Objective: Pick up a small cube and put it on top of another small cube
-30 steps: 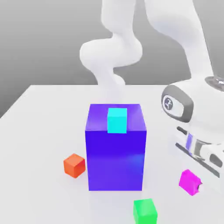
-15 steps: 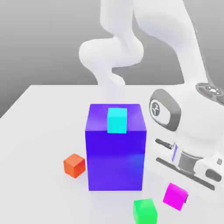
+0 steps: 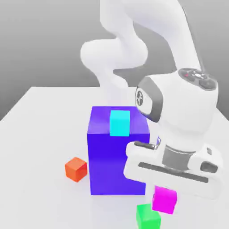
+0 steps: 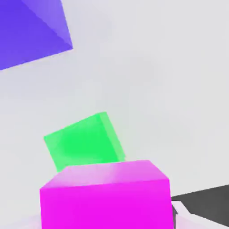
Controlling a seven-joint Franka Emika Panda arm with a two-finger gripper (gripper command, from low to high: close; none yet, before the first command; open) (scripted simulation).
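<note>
While apparently gripped, glossy magenta cube hangs.

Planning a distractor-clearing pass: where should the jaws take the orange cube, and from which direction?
Grip the orange cube across two opposite vertical faces, coming straight down from above. It sits flat on the table, turned corner-on to the exterior view, so the wrist would probably need rotating to square the jaws with its faces. Its top is open, with a small gap to the big blue-purple block on the exterior view's right.
</note>
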